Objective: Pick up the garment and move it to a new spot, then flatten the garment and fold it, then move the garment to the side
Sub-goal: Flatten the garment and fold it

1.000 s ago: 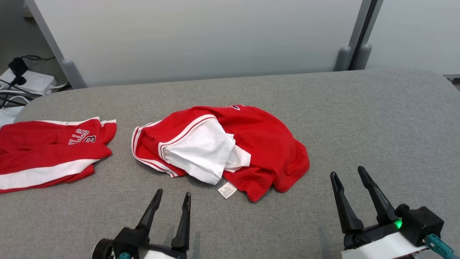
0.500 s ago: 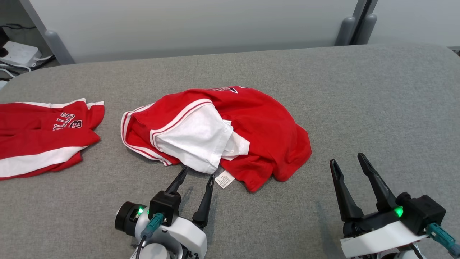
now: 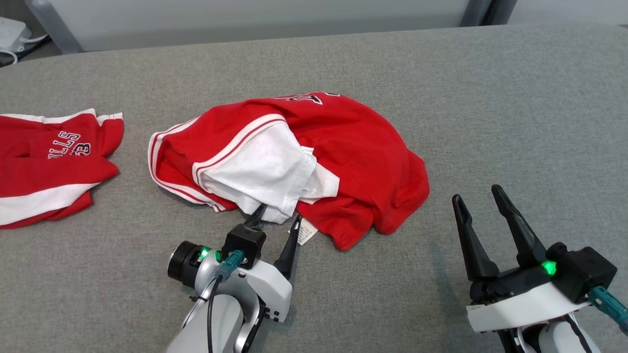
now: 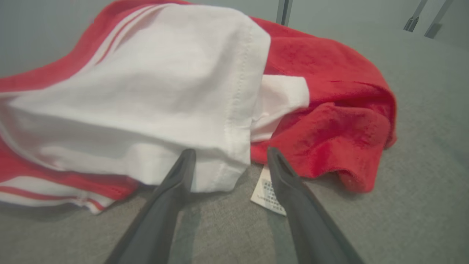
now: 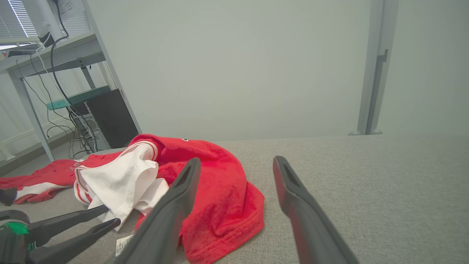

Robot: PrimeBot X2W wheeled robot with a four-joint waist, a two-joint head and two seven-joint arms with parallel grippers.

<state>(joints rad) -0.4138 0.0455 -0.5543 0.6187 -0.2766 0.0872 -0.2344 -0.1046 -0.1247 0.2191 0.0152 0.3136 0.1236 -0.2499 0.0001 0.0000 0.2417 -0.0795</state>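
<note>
- We have our left gripper (image 3: pixel 277 219) spread wide at the shirt's (image 3: pixel 363 162) six-o'clock hem — ready to pinch.
- Our right gripper (image 3: pixel 478 196) waits open at four o'clock, apart.

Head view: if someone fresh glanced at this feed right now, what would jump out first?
The crumpled red and white garment heaped mid-table on the grey table, its white panel facing the robot. Next, the left gripper, open, its fingertips at the white hem beside the care label. A second red garment lies at the left edge, and the right gripper is open, apart from the cloth.
</note>
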